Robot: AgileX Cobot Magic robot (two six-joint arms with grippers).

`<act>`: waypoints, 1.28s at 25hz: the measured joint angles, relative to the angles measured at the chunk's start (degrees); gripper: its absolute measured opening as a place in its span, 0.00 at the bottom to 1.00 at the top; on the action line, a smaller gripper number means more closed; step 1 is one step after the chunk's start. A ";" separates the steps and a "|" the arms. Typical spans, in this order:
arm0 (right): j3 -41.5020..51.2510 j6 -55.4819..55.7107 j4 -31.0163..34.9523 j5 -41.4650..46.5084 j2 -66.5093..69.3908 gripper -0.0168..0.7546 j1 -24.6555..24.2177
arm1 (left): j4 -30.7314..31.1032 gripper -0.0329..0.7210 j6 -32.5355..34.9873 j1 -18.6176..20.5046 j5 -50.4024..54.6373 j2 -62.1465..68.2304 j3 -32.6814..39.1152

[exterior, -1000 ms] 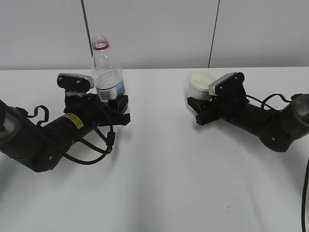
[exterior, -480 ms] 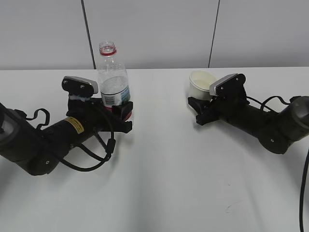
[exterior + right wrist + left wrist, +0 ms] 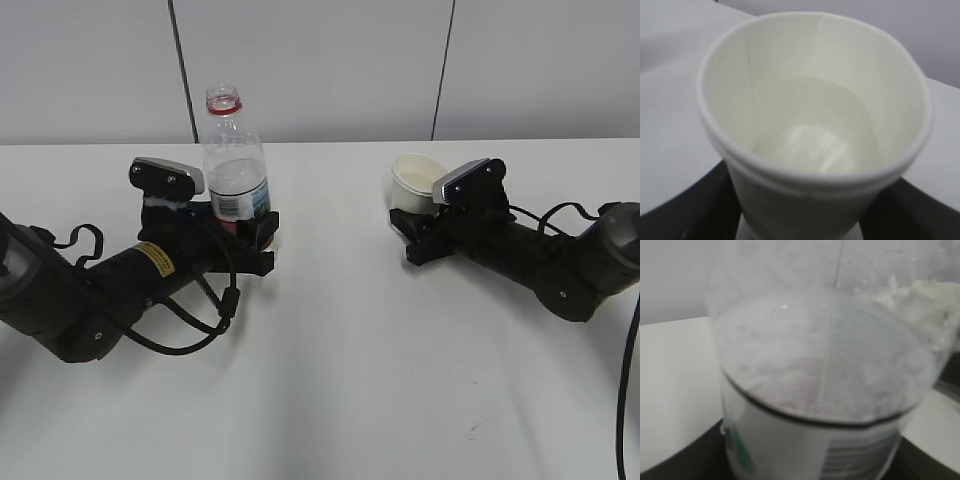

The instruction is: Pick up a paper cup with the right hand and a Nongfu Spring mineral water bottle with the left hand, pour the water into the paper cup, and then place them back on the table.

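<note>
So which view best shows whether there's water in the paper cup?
The right wrist view: it looks straight down into the paper cup, where clear water pools at the bottom. The exterior view shows only the cup's outer wall, rim and part of its inside behind the right hand. The left wrist view shows only the bottle.

Between my two arms I see a wide bare stretch of table (image 3: 330, 330), free for passing. On the left the upright bottle (image 3: 233, 160) blocks the way, on the right the cup (image 3: 415, 180). The near table front is open too, apart from the arms' cables (image 3: 200, 315).
</note>
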 joint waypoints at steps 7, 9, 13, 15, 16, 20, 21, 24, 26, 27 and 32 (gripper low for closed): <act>0.00 -0.04 -0.52 0.22 0.00 0.70 0.00 | 0.84 0.72 0.00 0.00 1.13 0.00 0.00; 0.00 0.34 -0.61 0.22 0.00 0.78 0.00 | 1.86 0.78 0.00 0.00 1.44 0.00 0.00; 0.36 2.09 -0.61 0.12 0.00 0.85 0.00 | 2.39 0.84 0.00 0.00 3.03 0.00 0.08; 1.85 2.41 -0.61 0.12 -0.66 0.86 0.00 | 2.39 0.85 0.00 0.21 3.45 -0.22 0.98; 3.06 2.46 -0.49 0.12 -1.14 0.86 0.00 | 2.44 0.85 0.00 0.42 3.83 -0.69 1.92; 8.31 2.69 0.73 -0.35 -3.46 0.86 0.00 | 2.33 0.85 0.00 2.30 3.90 -3.67 6.44; 9.53 2.73 1.08 -0.77 -3.96 0.86 0.00 | 2.02 0.85 0.00 2.72 3.96 -4.45 7.69; 14.03 2.57 4.40 -2.08 -5.55 0.86 0.00 | 1.71 0.85 0.72 3.55 3.91 -6.45 10.79; 16.38 1.60 7.10 -2.92 -6.66 0.86 -0.58 | -0.27 0.85 2.69 4.23 3.96 -7.51 12.27; 17.36 1.19 7.95 -3.63 -7.07 0.86 -1.12 | -1.91 0.84 3.78 4.69 3.96 -7.97 12.85; 18.79 0.54 10.87 -5.11 -8.12 0.84 -7.40 | -10.71 0.83 10.95 9.20 3.06 -9.02 13.72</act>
